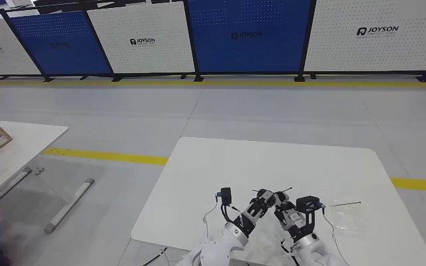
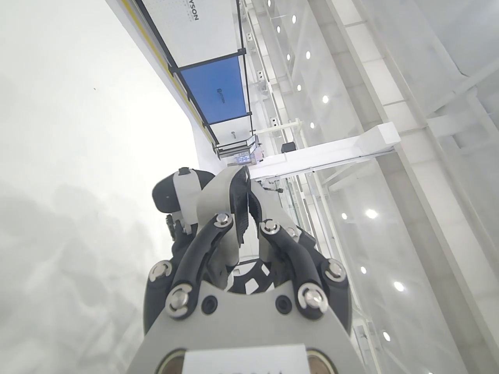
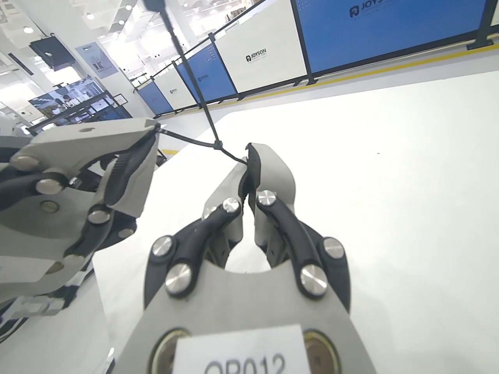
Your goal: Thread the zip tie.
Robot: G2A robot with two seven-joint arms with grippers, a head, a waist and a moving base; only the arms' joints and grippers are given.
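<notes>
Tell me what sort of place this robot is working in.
Probably a factory or lab hall: blue and white perforated partition panels, a yellow floor line, and a high ceiling with rows of lights.

Black, thin zip tie (image 3: 217, 144), raised above the tabletop (image 3: 390, 196), gripped by left tool (image 3: 156, 129) and right tool (image 3: 247, 155); long end points upward.

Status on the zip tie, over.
Left gripper and right gripper both shut on the zip tie, held above the table. Strands meet at a small node; whether threaded, cannot tell. Second tie lies apart on table.
</notes>
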